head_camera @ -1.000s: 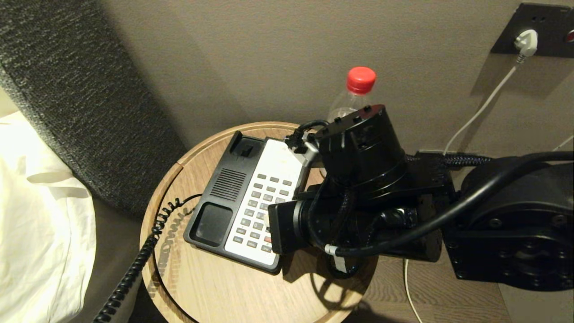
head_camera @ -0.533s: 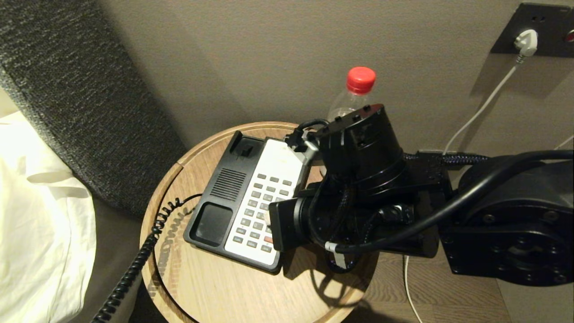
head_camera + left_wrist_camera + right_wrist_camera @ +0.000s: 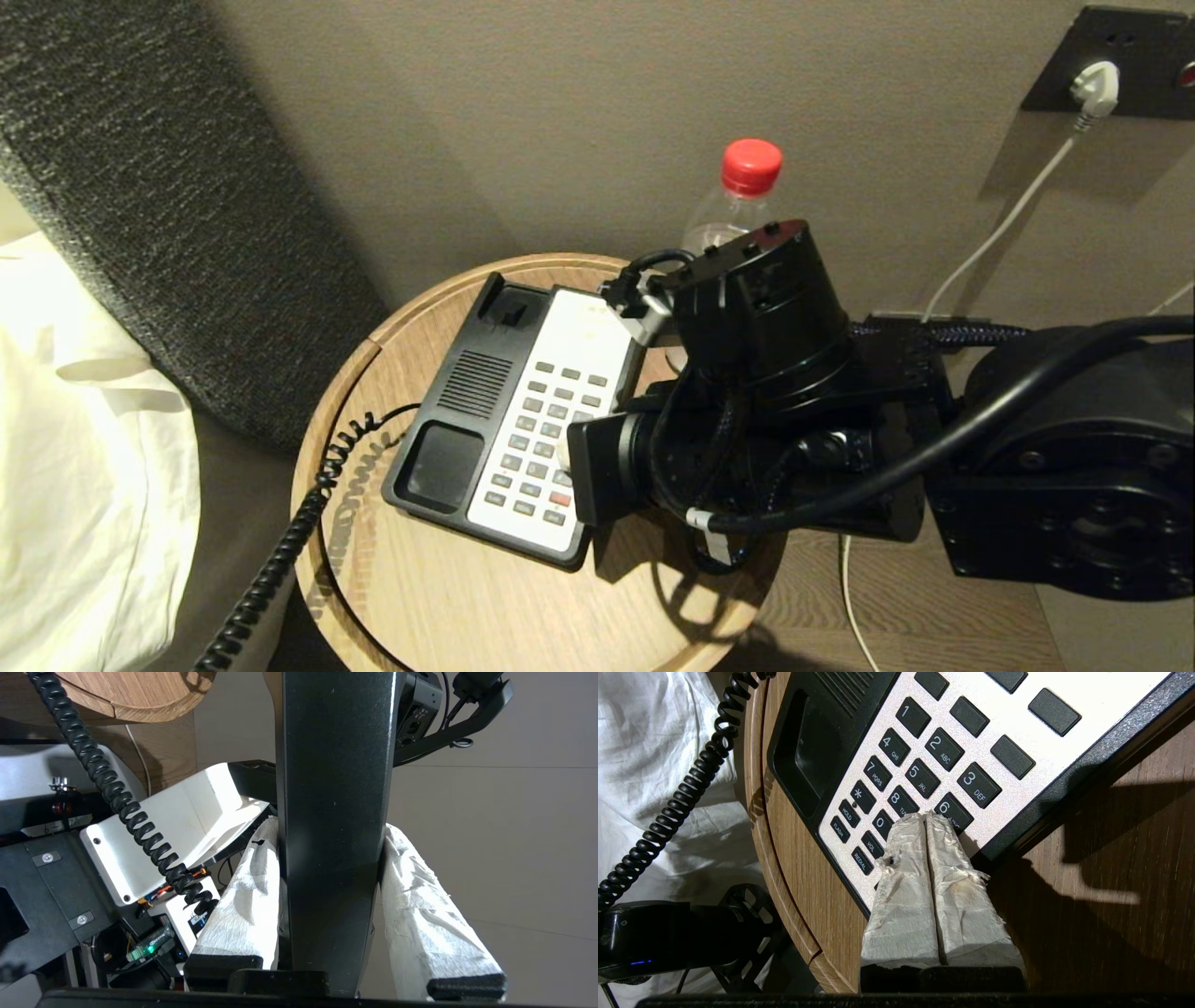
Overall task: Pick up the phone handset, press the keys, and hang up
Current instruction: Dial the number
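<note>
**A:** what's everything sitting on?

**B:** a small round wooden table [image 3: 448, 597], light oak look, pushed up near the wall next to a bed.

**A:** and on top of it?

**B:** a black phone base [image 3: 509, 420] with a white keypad panel, set at an angle, plus a clear bottle [image 3: 738, 201] with a red cap toward the wall. A coiled cord [image 3: 308, 504] runs off the table's left edge.

The right tool [image 3: 925, 817], tips pressed together, rests on the keypad [image 3: 924, 765] by key 8.
</note>
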Robot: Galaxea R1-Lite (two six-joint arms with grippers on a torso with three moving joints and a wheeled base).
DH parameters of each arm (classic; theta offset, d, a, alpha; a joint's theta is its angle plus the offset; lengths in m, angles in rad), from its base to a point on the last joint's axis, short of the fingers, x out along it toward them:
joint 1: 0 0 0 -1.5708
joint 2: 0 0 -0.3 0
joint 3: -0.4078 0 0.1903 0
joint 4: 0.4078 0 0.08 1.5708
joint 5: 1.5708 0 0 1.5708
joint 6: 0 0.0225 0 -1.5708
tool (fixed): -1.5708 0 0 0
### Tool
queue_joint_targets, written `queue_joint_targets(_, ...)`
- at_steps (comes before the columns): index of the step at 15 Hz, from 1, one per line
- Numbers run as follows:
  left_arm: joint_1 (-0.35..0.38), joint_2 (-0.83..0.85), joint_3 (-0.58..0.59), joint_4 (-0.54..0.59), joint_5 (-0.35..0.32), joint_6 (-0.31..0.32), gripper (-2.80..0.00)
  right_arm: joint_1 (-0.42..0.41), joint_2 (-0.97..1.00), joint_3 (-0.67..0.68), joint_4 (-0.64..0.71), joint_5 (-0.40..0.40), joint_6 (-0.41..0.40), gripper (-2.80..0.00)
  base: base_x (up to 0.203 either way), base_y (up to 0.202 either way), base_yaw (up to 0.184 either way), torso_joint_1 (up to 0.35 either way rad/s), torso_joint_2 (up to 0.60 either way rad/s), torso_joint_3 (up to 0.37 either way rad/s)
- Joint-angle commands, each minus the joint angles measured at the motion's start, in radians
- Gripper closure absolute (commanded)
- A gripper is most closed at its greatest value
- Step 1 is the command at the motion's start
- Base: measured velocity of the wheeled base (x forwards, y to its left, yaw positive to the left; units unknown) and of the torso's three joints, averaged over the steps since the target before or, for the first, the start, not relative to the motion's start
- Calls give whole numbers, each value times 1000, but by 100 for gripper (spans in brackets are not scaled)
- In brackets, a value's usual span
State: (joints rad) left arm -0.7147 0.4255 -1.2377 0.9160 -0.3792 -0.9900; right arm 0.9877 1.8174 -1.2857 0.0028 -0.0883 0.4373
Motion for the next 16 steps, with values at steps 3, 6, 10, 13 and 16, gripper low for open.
queue_joint_targets(3, 0, -2, -2, 5, -1, -7, 0, 1, 6, 24, 2, -5, -9, 0, 0, 0, 0, 0, 0, 0)
queue_joint_targets(6, 0, -13, 3, 6, -1, -9, 0, 0, 2, 28, -1, -21, -25, 0, 0, 0, 0, 0, 0, 0)
queue_joint_targets(10, 1, -28, 11, 9, -1, -15, 0, 6, -38, 24, 1, -19, -20, 0, 0, 0, 0, 0, 0, 0)
queue_joint_targets(13, 0, -31, 20, 11, 0, -16, 0, 30, -71, 28, 3, -11, 11, 0, 0, 0, 0, 0, 0, 0)
queue_joint_targets(16, 0, -37, 29, 11, 0, -16, 0, 58, -83, 30, 26, 13, 71, 0, 0, 0, 0, 0, 0, 0)
